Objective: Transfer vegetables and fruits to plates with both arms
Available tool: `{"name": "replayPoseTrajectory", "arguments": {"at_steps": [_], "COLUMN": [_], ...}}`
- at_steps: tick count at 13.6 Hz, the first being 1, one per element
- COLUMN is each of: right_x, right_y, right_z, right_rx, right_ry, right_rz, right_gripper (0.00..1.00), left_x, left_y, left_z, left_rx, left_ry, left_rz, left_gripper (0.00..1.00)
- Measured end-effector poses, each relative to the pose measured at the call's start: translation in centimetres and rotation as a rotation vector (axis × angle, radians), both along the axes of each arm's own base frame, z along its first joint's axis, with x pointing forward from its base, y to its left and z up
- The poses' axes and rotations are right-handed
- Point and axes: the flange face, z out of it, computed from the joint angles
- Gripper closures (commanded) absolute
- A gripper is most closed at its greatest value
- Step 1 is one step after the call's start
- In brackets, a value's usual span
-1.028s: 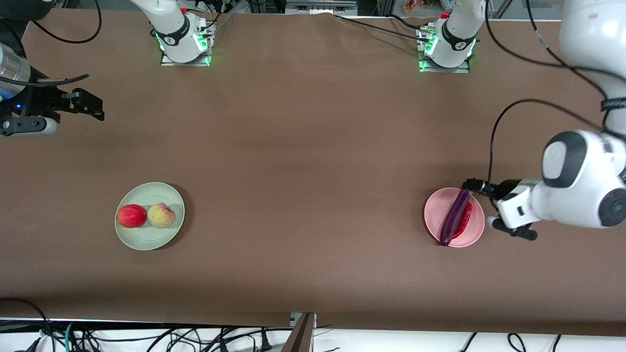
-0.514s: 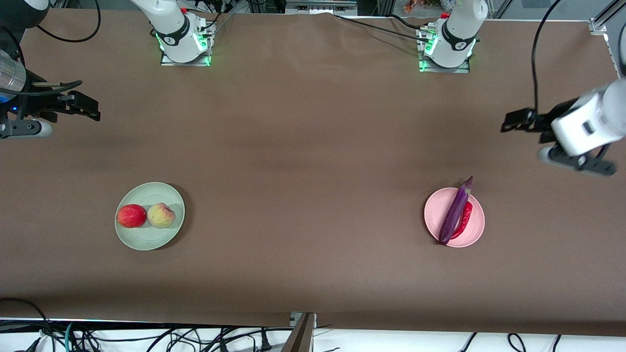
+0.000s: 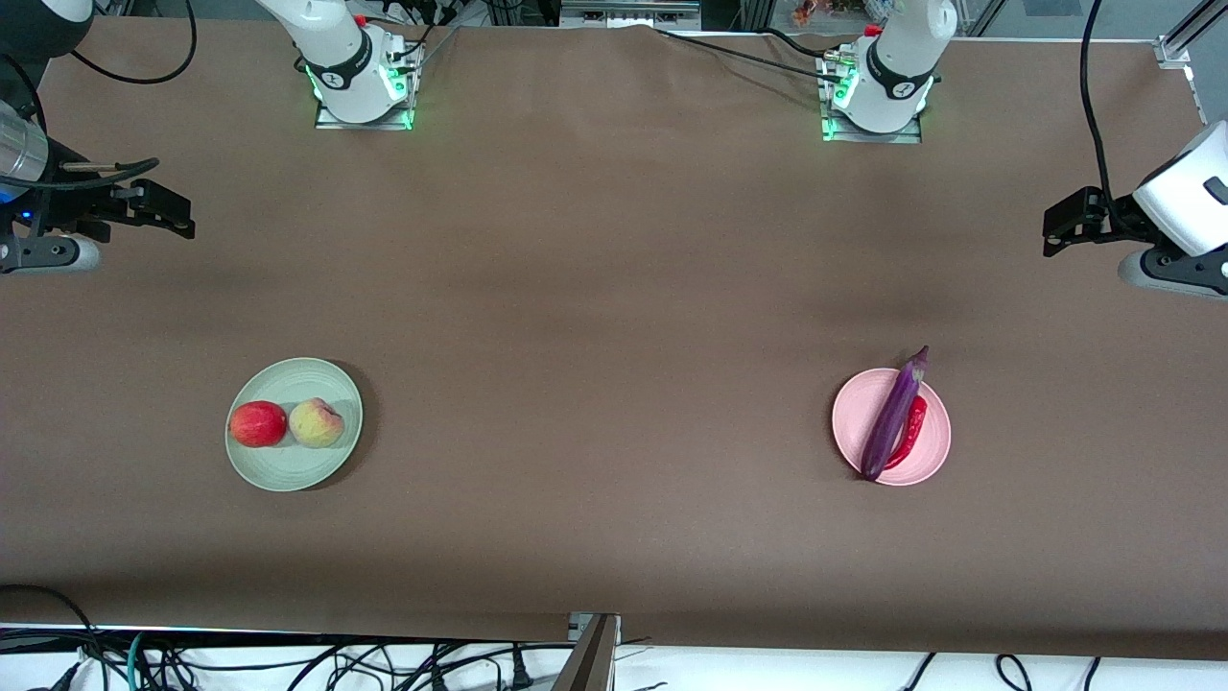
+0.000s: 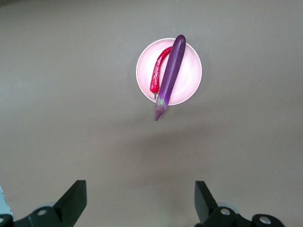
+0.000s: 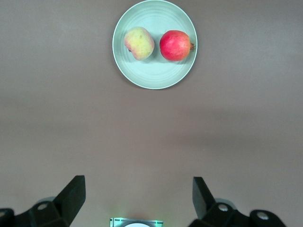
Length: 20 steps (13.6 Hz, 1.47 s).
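A brown matte worktop (image 3: 614,288) is seen, with cables at its edges. Two round plates are counted: on the pale green plate (image 3: 294,465) two fruits rest, a red pomegranate beside a yellowish peach (image 3: 316,423); on the pale pink plate (image 3: 854,422) lie one purple eggplant (image 3: 892,417) and one red chili (image 3: 911,432). The left gripper (image 3: 1060,226) and the right gripper (image 3: 173,213) are held wide and empty above the worktop's ends.
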Motion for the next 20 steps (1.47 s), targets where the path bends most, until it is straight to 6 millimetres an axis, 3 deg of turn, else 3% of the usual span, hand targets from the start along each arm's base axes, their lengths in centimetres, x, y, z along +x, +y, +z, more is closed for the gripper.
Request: {"name": "replayPoseTrajectory", "arguments": {"at_steps": [2, 7, 14, 20], "right_x": [0.1, 1.0, 1.6, 1.9], "right_y": [0.0, 0.0, -0.2, 0.2], "right_z": [-0.1, 0.1, -0.5, -0.3], "right_rx": [0.0, 0.002, 0.003, 0.004], "right_ry": [0.0, -0.015, -0.007, -0.012], "right_rz": [0.001, 0.004, 0.001, 0.008], "right_gripper": [0.0, 0.0, 0.0, 0.0], "left_x": [-1.0, -3.1, -3.7, -3.9], "left_y": [-0.7, 2.2, -1.8, 0.4], "left_z": [-0.4, -1.6, -1.0, -0.7], "left_rx": [-0.016, -0.068, -0.071, -0.068], "left_ry": [0.007, -0.02, -0.04, -0.03], "left_rz": [0.033, 0.152, 0.118, 0.159], "left_gripper": [0.0, 0.0, 0.0, 0.0]}}
